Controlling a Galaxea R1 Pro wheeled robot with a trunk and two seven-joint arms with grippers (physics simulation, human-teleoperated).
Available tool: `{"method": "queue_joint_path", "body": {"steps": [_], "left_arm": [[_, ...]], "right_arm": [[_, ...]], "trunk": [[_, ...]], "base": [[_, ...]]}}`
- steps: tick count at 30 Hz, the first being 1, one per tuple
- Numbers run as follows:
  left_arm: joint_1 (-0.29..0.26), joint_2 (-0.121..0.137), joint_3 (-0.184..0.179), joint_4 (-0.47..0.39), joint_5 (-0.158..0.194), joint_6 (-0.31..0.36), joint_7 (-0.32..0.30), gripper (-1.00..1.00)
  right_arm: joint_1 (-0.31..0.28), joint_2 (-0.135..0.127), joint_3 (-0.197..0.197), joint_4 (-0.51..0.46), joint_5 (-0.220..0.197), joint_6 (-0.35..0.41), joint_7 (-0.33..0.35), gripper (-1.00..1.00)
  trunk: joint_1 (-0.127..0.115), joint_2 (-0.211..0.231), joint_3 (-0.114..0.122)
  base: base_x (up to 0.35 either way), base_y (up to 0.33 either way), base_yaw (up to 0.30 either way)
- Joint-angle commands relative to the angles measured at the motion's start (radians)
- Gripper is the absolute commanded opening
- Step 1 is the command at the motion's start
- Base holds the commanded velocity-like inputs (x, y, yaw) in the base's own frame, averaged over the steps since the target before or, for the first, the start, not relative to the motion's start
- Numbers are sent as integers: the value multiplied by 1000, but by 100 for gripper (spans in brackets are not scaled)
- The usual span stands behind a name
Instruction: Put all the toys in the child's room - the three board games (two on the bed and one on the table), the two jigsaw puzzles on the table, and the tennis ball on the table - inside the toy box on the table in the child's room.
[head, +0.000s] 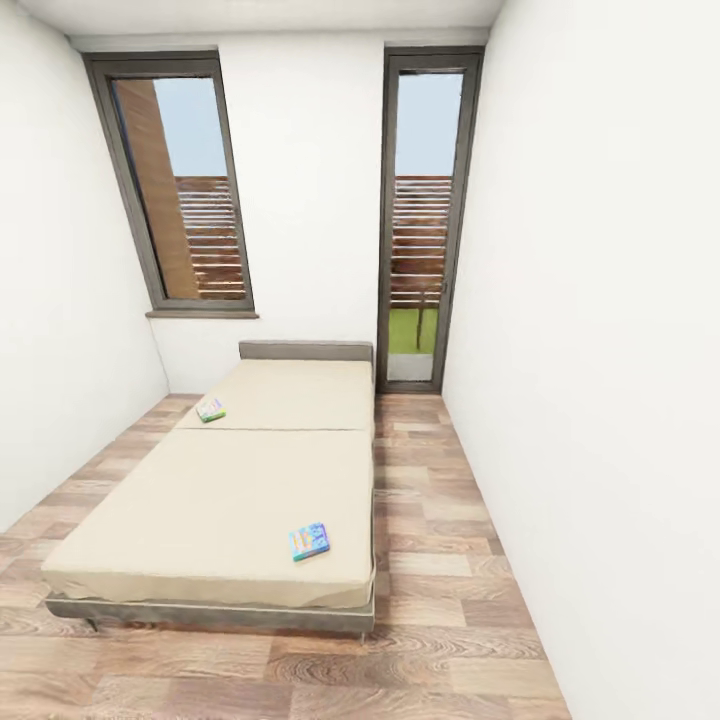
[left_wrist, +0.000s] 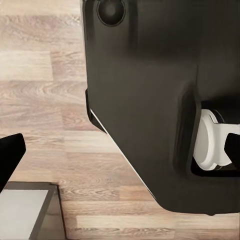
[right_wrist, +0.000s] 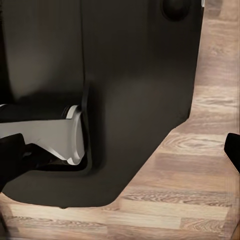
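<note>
Two board games lie on the bed's cream mattress (head: 230, 490) in the head view. A blue-printed box (head: 310, 541) sits near the foot at the right side, and a white-green box (head: 210, 410) lies further back by the left edge. Both wrist views look down at the robot's dark base and the plank floor. My left gripper (left_wrist: 120, 152) and my right gripper (right_wrist: 120, 152) are open, each with its black fingertips (left_wrist: 10, 157) (right_wrist: 10, 160) at opposite picture edges and nothing between them. The table, toy box, jigsaw puzzles and tennis ball are out of view.
The bed stands lengthwise ahead, its headboard (head: 305, 351) against the far wall just right of a window (head: 180, 190). A tall glass door (head: 425, 220) is at the far right. Wood floor (head: 440, 520) runs along the bed's right side. A pale grey-edged panel (left_wrist: 25, 212) lies by the base.
</note>
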Motion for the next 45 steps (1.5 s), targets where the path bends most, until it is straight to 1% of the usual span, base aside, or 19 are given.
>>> {"method": "queue_joint_path", "body": {"steps": [1, 4, 5, 7, 8, 10, 15, 22, 29, 33, 35, 37, 40, 45], "left_arm": [[0, 0, -1, 0, -1, -12, 0, 100], [0, 0, -1, 0, 0, -45, 4, 100], [0, 0, -1, 0, 0, -62, 11, 100], [0, 0, -1, 0, 0, -74, 22, 100], [0, 0, -1, 0, 0, -80, 38, 100], [0, 0, 3, 1, 4, -83, 61, 100], [1, -1, 8, 3, 7, -88, 89, 100], [1, -1, 7, 3, 3, -95, 95, 100], [1, -1, 5, 3, 1, -97, 94, 100], [1, -1, 5, 3, 2, -96, 90, 100], [1, -2, 5, 3, 5, -95, 88, 100], [1, -4, 5, 3, 3, -96, 87, 100], [1, -5, 5, 3, 2, -97, 86, 100], [1, -7, 5, 3, 1, -97, 86, 100]], "right_arm": [[0, 0, 0, 0, -1, -1, 0, 100], [0, 0, -1, 0, -3, -1, 0, 100], [0, 0, -1, 0, -3, -2, 0, 100], [0, 0, -2, 0, -2, -2, 0, 100], [0, 0, -2, 0, -2, -2, 0, 100], [0, -5, -2, 0, -1, -4, 0, 100], [0, -14, 0, -1, 3, -5, 1, 100], [0, -17, 0, -1, -4, -5, 2, 100], [0, -4, -1, -1, -3, -9, 3, 100], [0, -2, 1, -1, 0, -42, 4, 100], [0, 0, 5, -1, 7, -79, 11, 100], [0, 1, 6, -1, 9, -97, 13, 100], [0, 6, 6, -1, 10, -110, 14, 100], [0, 10, 0, 0, -3, -117, 12, 100]], "trunk": [[1, -2, -2], [1, -2, -2], [1, -2, -2], [1, -2, -2], [1, -2, -2], [1, -2, -2], [1, -2, -2], [1, -2, -2], [1, -2, -2], [1, -2, -2], [1, -2, -3], [1, -2, -3], [1, -2, -4], [1, -2, -5]], "base": [[0, 0, 275], [0, 0, 275], [0, 0, 269], [0, 0, 226], [0, 0, 133], [0, 0, 77], [0, 0, 33], [0, 0, 5], [0, 0, 0], [0, 0, 3], [0, 0, 105], [0, 0, 187], [0, 0, 222], [0, 0, 108]]}}
